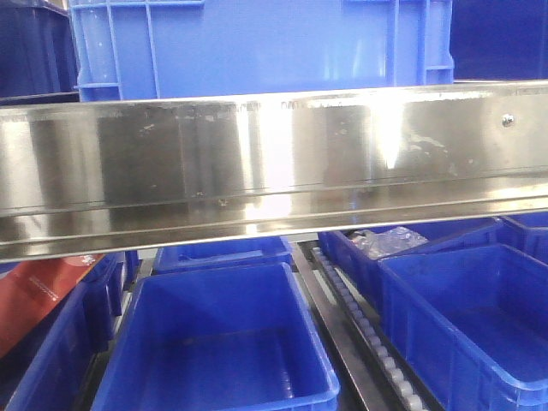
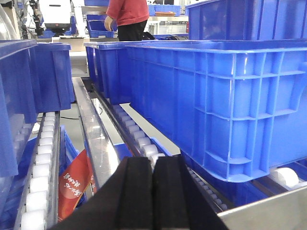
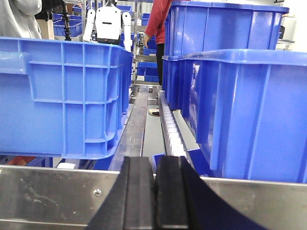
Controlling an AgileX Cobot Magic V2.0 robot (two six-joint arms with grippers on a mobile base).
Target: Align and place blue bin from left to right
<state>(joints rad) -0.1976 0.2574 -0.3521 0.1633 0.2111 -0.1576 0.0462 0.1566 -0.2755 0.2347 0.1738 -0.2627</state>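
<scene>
The blue bin (image 1: 257, 43) is a bright-blue ribbed crate standing on the upper roller shelf, just behind the steel front rail (image 1: 274, 171). The left wrist view has the blue bin (image 2: 230, 105) filling the right side, resting on white rollers. My left gripper (image 2: 152, 160) is shut and empty, low at the bin's left, apart from it. In the right wrist view the blue bin (image 3: 72, 96) stands at the left. My right gripper (image 3: 154, 159) is shut with nothing in it, in front of the rail, off the bin's right corner.
Smooth-walled darker blue bins (image 3: 249, 110) stand stacked right of the bin, and another blue bin (image 2: 29, 86) stands at its left. Roller tracks (image 2: 41, 163) run backward. Open blue bins (image 1: 214, 342) fill the lower level. People (image 2: 127, 14) stand behind.
</scene>
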